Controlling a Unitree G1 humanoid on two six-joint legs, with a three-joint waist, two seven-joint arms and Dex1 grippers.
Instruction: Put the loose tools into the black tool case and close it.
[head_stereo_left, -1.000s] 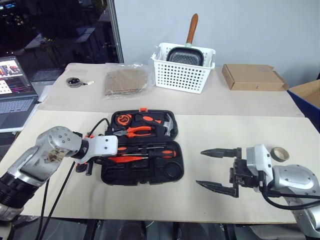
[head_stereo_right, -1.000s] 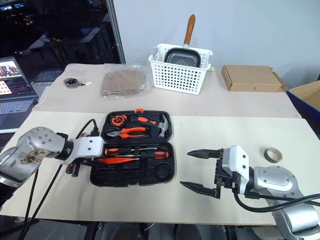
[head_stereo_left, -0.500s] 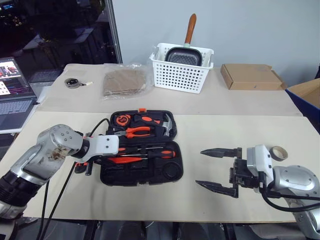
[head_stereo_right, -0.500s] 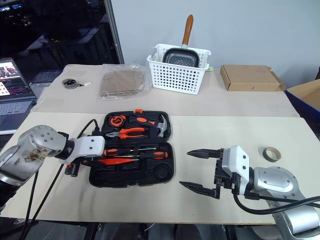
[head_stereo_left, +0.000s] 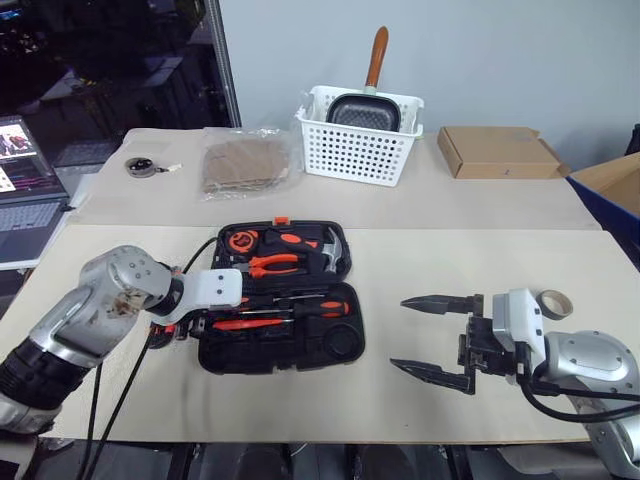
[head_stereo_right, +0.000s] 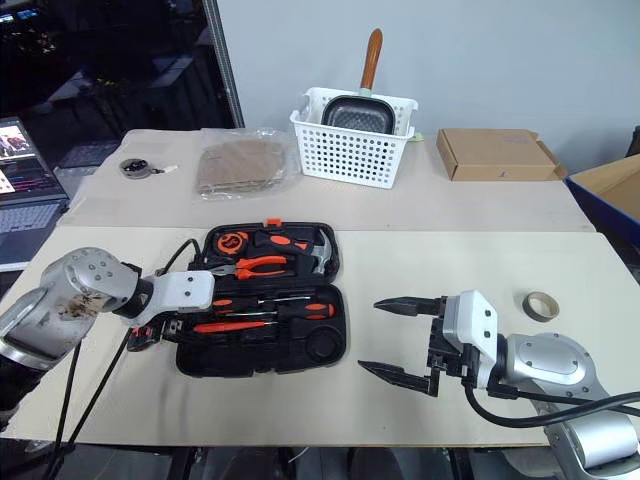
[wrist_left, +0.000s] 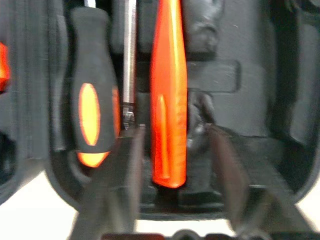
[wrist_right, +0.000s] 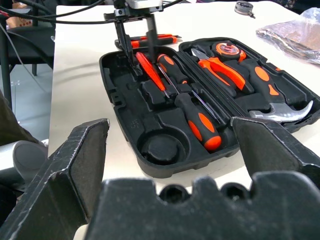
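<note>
**Setting the red screwdriver into its recess**

Holding the fingers of the left gripper (wrist_left: 172, 132) apart, one on each side of the all-red screwdriver (wrist_left: 169, 90), with a gap showing on both sides. Lying flat in a moulded slot at the nine o'clock end of the black tool case (head_stereo_left: 280, 366), so judging it as seated rather than gripped. Pointing steeply down into the case, probably because the slot is narrow and calls for a drop from above.

Keeping the case open on the tabletop (head_stereo_left: 450, 260), lid half at twelve o'clock with the pliers (head_stereo_left: 272, 263) and hammer (head_stereo_left: 335, 252) in it, near half at six o'clock with a black-and-orange screwdriver (head_stereo_left: 320, 308) beside the red one.

Parking the right gripper (head_stereo_left: 400, 333) at three o'clock of the case, well apart from it, fingers spread wide and empty, likely waiting to help fold the lid.

Leaving two slim orange-and-black tools (wrist_right: 150, 39) loose side by side on the tabletop just beyond the nine o'clock edge, largely screened by the left gripper; one possibly the utility knife, but too hard to make out. Not seeing the latch clearly either.
</note>
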